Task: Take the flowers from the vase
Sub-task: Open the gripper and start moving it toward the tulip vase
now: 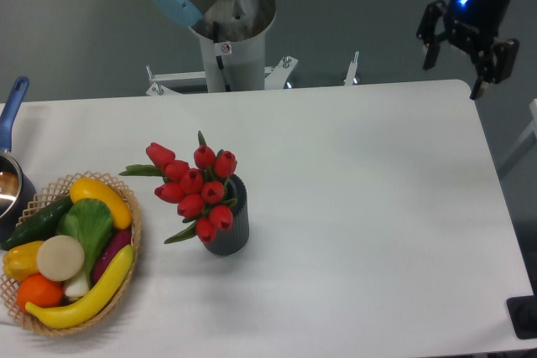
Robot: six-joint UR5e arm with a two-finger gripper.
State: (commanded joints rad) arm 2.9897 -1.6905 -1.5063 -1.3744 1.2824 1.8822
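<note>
Fixed camera view: bunch of red tulip flowers w/ green leaves (195, 184) sits in the small dark grey ribbed vase (226, 228), roughly mid-left on the white surface (361, 207). Black two-finger gripper (455, 66) hangs up at the top right, past the far corner, well apart from the vase; fingers (430, 46) spread open, holding nothing. Woven basket of colourful fruit & veg (67, 253) at left edge, blue-handled metal pot (12, 165) just behind it.

Veg basket (126, 287) nr pot (10, 175)
</note>
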